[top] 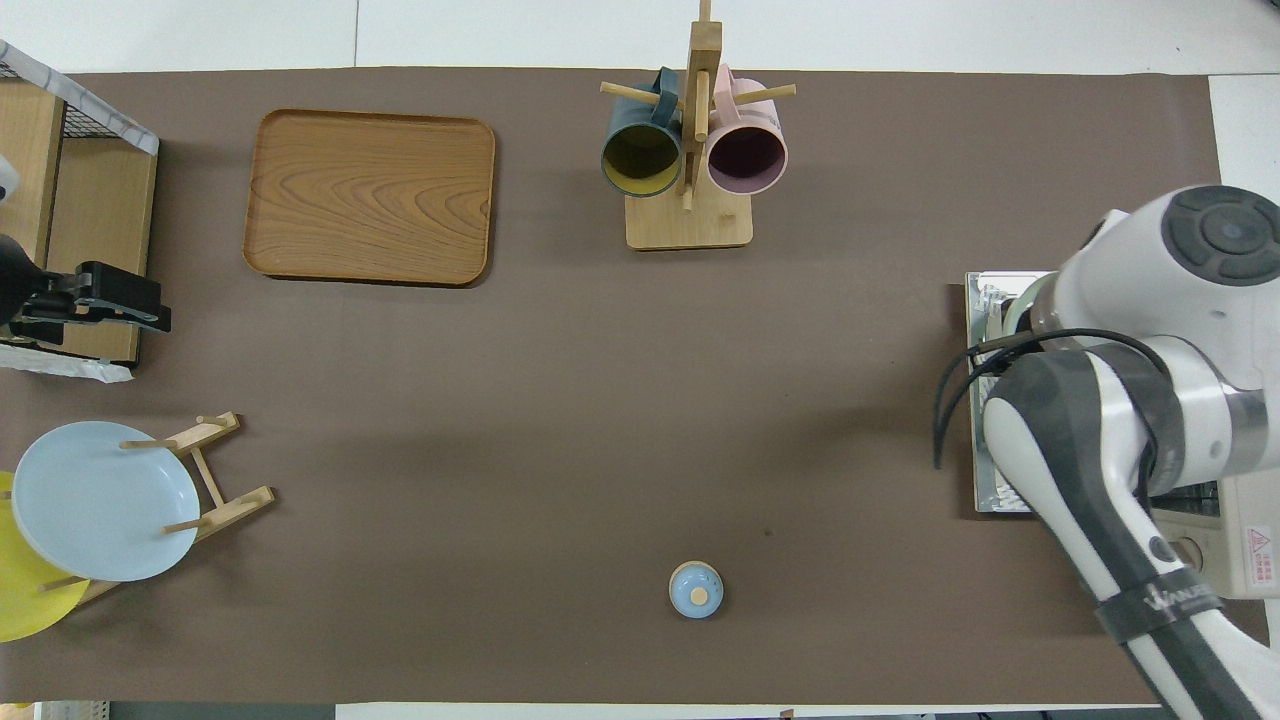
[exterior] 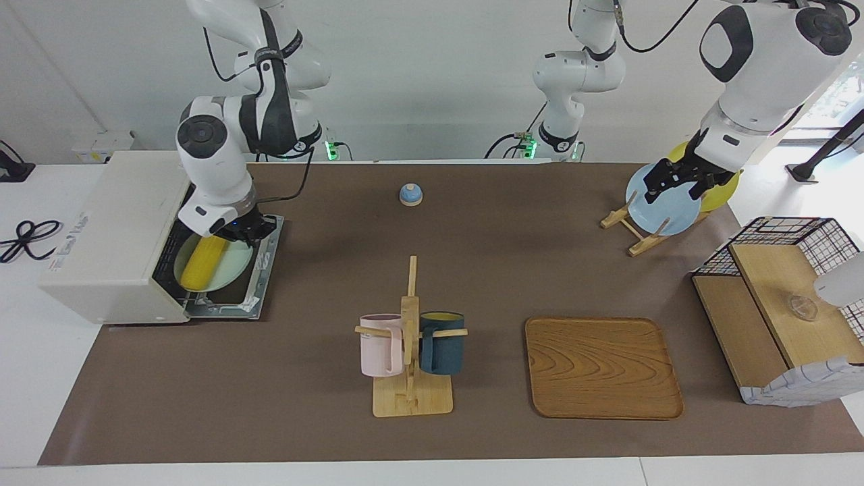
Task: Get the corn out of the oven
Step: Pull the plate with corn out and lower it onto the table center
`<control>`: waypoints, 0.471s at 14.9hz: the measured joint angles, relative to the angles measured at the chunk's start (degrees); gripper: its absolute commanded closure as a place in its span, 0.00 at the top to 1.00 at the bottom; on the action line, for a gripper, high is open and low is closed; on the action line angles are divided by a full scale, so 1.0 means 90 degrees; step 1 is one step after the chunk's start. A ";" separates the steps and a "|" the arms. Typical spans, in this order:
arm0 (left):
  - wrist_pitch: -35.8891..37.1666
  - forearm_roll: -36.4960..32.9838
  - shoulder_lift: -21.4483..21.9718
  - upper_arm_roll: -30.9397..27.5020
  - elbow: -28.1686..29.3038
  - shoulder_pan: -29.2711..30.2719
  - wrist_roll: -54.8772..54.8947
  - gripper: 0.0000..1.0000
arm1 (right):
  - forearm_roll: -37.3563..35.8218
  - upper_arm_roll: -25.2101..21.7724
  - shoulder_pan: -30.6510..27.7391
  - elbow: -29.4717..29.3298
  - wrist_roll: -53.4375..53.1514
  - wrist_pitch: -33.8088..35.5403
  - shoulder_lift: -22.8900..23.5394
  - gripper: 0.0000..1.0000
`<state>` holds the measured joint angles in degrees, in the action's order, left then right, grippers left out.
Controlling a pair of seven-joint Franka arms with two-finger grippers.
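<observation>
The cream-white oven (exterior: pixel 115 236) stands at the right arm's end of the table with its door (exterior: pixel 263 283) dropped open. The yellow corn (exterior: pixel 201 264) lies on a pale green plate (exterior: pixel 236 266) on the rack in the oven's mouth. My right gripper (exterior: pixel 237 231) is down at the end of the corn that is nearer to the robots. In the overhead view the right arm hides the corn and most of the oven (top: pixel 1240 540). My left gripper (exterior: pixel 669 183) waits open and empty, raised over the plate rack and the wire basket's edge (top: pixel 150 312).
A wooden mug rack (exterior: pixel 410 351) holds a pink and a dark blue mug mid-table. A wooden tray (exterior: pixel 601 368) lies beside it. A small blue bell (exterior: pixel 410 194) sits nearer to the robots. A plate rack with a blue plate (exterior: pixel 665 212) and a wire-and-wood basket (exterior: pixel 783 317) stand at the left arm's end.
</observation>
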<state>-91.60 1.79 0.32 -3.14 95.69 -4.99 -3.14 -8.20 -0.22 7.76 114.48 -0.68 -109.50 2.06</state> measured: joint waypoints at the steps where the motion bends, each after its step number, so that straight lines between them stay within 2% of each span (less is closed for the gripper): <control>1: 0.0000 0.0000 0.0000 0.0000 0.0000 0.0000 0.0000 1.00 | 0.0026 0.0017 0.0436 -0.0284 -0.0433 0.0131 0.0086 0.00; 4: 0.0000 0.0000 0.0000 0.0000 0.0000 0.0000 0.0000 1.00 | 0.0077 0.0084 0.1791 -0.0781 -0.2226 0.0078 0.0500 0.00; 7: 0.0000 0.0000 0.0000 0.0000 0.0000 0.0000 0.0000 1.00 | 0.0081 0.0111 0.2974 -0.1568 -0.3816 -0.0020 0.1378 0.00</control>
<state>-91.60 1.79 0.32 -3.14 95.69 -4.99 -3.14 -7.47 0.78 34.52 100.37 -35.03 -109.68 14.47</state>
